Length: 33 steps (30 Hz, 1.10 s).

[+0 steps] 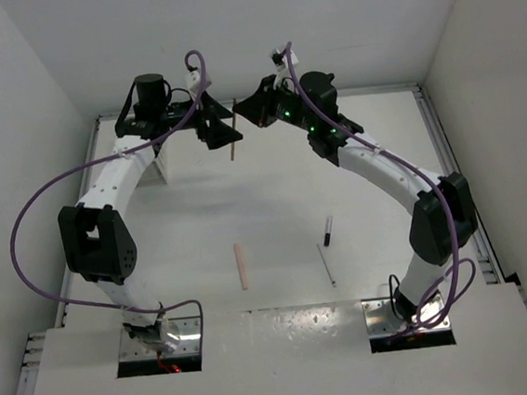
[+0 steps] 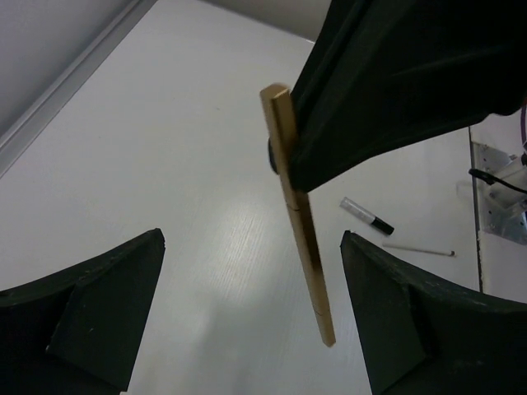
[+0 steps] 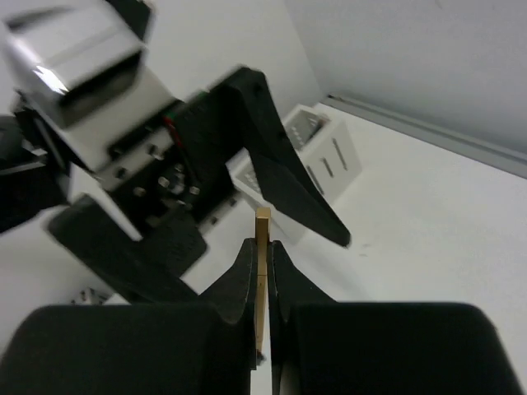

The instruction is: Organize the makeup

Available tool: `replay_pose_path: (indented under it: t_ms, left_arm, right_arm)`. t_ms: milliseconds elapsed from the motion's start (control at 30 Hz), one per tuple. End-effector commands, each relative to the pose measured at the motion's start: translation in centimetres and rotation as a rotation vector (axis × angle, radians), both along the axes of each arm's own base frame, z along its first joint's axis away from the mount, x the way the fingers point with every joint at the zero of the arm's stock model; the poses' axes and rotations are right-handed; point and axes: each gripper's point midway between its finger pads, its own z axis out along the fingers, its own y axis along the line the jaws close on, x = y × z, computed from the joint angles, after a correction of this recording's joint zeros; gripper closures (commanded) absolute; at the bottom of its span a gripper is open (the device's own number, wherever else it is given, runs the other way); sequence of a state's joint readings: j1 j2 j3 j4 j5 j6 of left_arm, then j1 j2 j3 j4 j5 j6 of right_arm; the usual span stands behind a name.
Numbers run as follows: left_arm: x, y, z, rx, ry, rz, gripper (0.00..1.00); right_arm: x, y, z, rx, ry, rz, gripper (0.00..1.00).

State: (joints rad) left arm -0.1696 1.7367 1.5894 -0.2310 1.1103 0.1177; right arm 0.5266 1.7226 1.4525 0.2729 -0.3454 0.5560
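My right gripper (image 1: 243, 115) is shut on a tan wooden stick (image 1: 232, 143) and holds it upright above the far table; the right wrist view shows the stick (image 3: 263, 220) pinched between the jaws (image 3: 262, 245). My left gripper (image 1: 217, 130) is open right beside it, and the stick (image 2: 300, 222) hangs between its spread fingers (image 2: 251, 240) without touching them. A pink stick (image 1: 241, 266), a short black-and-white stick (image 1: 327, 231) and a thin white stick (image 1: 327, 266) lie on the table. The pale blue and black sticks are out of view.
A white slatted box (image 3: 323, 156) stands at the far left, mostly hidden behind the left arm in the top view (image 1: 160, 167). The black-and-white stick (image 2: 368, 216) and the thin white stick (image 2: 418, 249) also show in the left wrist view. White walls enclose the table.
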Motion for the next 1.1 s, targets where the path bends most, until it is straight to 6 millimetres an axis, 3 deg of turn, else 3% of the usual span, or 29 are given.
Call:
replay_pose_path:
  t_ms: [0, 67, 167, 200, 333, 367, 400, 500, 567, 600, 667, 700, 800, 833, 867, 900, 933, 967, 1000, 1067]
  left_arm:
    - [0.7, -0.2, -0.3, -0.006, -0.007, 0.035, 0.07]
    - [0.9, -0.1, -0.2, -0.007, -0.006, 0.046, 0.14]
    - [0.8, -0.3, 0.2, -0.018, -0.013, 0.036, 0.34]
    - [0.8, -0.3, 0.2, -0.020, -0.004, 0.037, 0.49]
    - [0.5, -0.5, 0.5, -0.035, -0.004, 0.021, 0.67]
    - [0.5, -0.5, 0.5, -0.035, -0.004, 0.021, 0.73]
    - [0.5, -0.5, 0.5, -0.035, -0.004, 0.021, 0.86]
    - [0.5, -0.5, 0.5, -0.035, -0.004, 0.021, 1.00]
    - [1.0, 0.1, 0.5, -0.031, -0.005, 0.046, 1.00]
    - [1.3, 0.2, 0.4, -0.028, -0.006, 0.059, 1.00]
    - [2.7, 2.6, 0.3, -0.002, -0.024, 0.143, 1.00]
    - [3.3, 3.6, 0.0, 0.015, -0.035, 0.178, 1.00]
    - [5.8, 8.9, -0.1, 0.114, -0.150, 0.333, 1.00]
    - [6.6, 10.6, -0.2, 0.141, -0.173, 0.382, 1.00]
    - [7.8, 13.8, -0.3, 0.185, -0.209, 0.461, 1.00]
    - [8.4, 15.5, 0.0, 0.199, -0.240, 0.502, 1.00]
    - [9.0, 17.2, 0.4, 0.206, -0.259, 0.547, 1.00]
    - [10.0, 20.3, -0.1, 0.219, -0.295, 0.613, 1.00]
    - [10.5, 22.0, -0.1, 0.228, -0.324, 0.661, 1.00]
    - [11.3, 24.9, -0.8, 0.239, -0.395, 0.723, 1.00]
  right_arm:
    - [-0.7, 1.5, 4.5, 0.155, -0.072, 0.076, 1.00]
    - [-1.1, 2.1, 4.2, 0.160, -0.062, 0.099, 1.00]
    - [-1.3, 2.6, 3.6, 0.150, -0.047, 0.111, 1.00]
    - [-1.3, 2.6, 3.1, 0.140, -0.037, 0.110, 1.00]
    - [-1.2, 2.6, 1.9, 0.110, -0.023, 0.107, 1.00]
    - [-1.1, 2.7, 1.5, 0.100, -0.018, 0.109, 1.00]
    - [-1.1, 2.7, 1.5, 0.097, -0.016, 0.111, 1.00]
    - [-1.0, 2.9, 1.2, 0.094, -0.011, 0.118, 1.00]
    - [-1.1, 3.0, 1.6, 0.091, -0.024, 0.130, 0.81]
    - [-1.0, 2.8, 1.3, 0.085, -0.017, 0.128, 0.55]
    - [-0.9, 2.3, 1.4, 0.074, -0.024, 0.119, 0.33]
    - [-0.5, 1.6, 1.0, 0.055, -0.010, 0.094, 0.16]
    - [0.2, -0.5, 0.2, 0.007, -0.013, 0.018, 0.00]
    - [0.3, -1.4, -0.9, -0.010, 0.010, -0.028, 0.00]
    - [0.2, -1.9, -0.8, -0.011, 0.009, -0.040, 0.00]
    - [0.6, -3.2, -0.6, -0.008, 0.009, -0.079, 0.00]
    - [0.4, -3.6, -1.4, -0.016, 0.023, -0.083, 0.00]
    - [0.4, -4.2, -2.6, -0.035, 0.045, -0.100, 0.00]
    - [0.0, -4.7, -2.3, -0.048, 0.029, -0.110, 0.00]
    - [-0.4, -5.4, -4.5, -0.100, 0.066, -0.127, 0.00]
